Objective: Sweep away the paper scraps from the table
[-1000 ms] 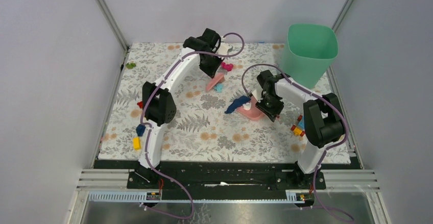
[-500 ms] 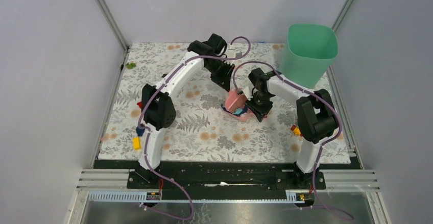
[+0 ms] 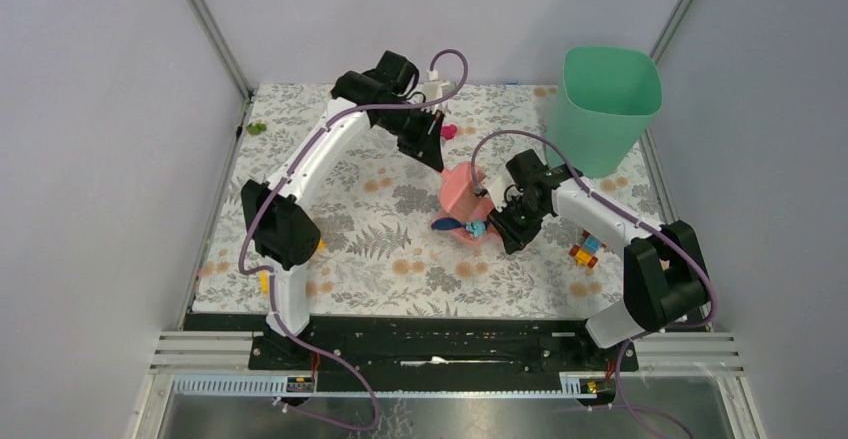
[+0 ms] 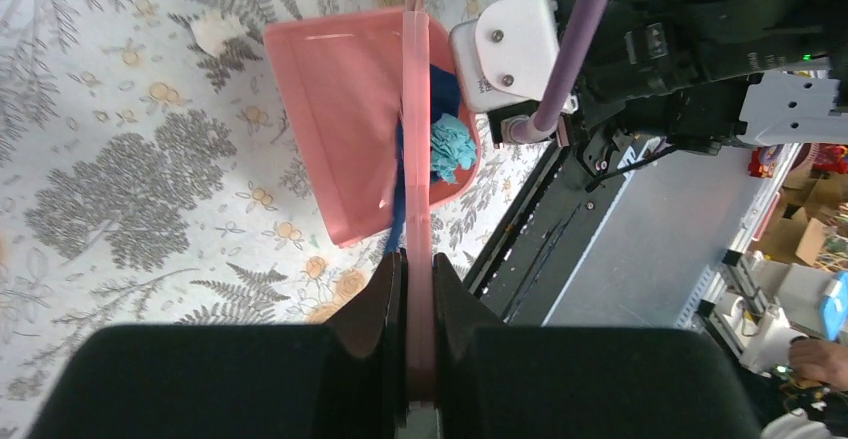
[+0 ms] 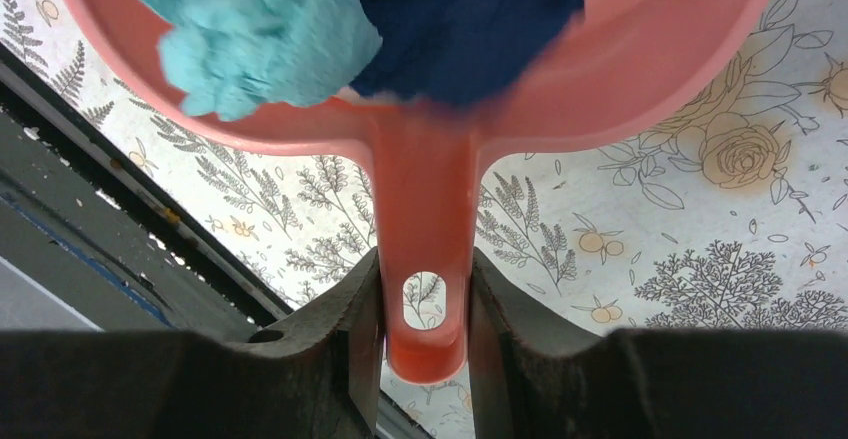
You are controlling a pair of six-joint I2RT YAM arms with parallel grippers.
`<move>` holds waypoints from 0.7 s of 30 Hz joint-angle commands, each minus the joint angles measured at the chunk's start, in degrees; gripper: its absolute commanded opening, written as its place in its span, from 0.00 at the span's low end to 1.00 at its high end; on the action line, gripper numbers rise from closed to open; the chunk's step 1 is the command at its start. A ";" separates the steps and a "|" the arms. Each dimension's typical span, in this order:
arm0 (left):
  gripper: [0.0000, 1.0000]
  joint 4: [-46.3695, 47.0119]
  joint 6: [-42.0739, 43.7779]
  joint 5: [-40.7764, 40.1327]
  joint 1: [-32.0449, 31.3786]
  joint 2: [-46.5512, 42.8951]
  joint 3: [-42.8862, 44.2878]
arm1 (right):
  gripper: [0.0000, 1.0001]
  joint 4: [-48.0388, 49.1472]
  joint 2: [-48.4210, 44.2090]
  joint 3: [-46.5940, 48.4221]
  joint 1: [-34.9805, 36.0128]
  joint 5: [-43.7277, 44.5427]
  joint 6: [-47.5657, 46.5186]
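Note:
My right gripper (image 3: 503, 221) (image 5: 425, 259) is shut on the handle of the pink dustpan (image 3: 478, 211) (image 5: 640, 69). A cyan paper scrap (image 3: 476, 227) (image 5: 265, 39) and a dark blue one (image 3: 447, 225) (image 5: 460, 19) lie in the pan. My left gripper (image 3: 432, 154) (image 4: 418, 259) is shut on a pink sweeper board (image 3: 458, 189) (image 4: 340, 119), which stands against the pan's mouth. In the left wrist view the cyan scrap (image 4: 452, 149) shows just behind the board. A magenta scrap (image 3: 449, 131) lies on the table (image 3: 380, 259) behind the left gripper.
A tall green bin (image 3: 610, 99) stands at the back right. A multicoloured toy-brick vehicle (image 3: 585, 251) sits near the right arm. A yellow brick (image 3: 266, 281) lies by the left arm's base and a small green thing (image 3: 257, 129) at the far left edge.
The left gripper swept its board right and nearer, up against the dustpan. The cyan and dark blue scraps, earlier on the table, now lie in the pan. The right gripper shifted nearer.

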 commanded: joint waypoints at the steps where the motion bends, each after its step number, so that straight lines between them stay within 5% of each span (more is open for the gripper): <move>1: 0.00 0.22 3.89 1.91 1.70 -2.90 3.95 | 0.00 4.80 -2.21 -1.48 0.34 -0.42 1.14; 12: 0.00 1.08 7.33 -3.05 5.95 -2.28 11.65 | 0.00 4.00 -6.00 -2.09 0.32 2.37 0.69; 21: 0.00 3.83 14.48 -23.25 5.27 -0.22 12.55 | 0.00 -4.90 -10.68 -4.05 0.20 10.09 -2.11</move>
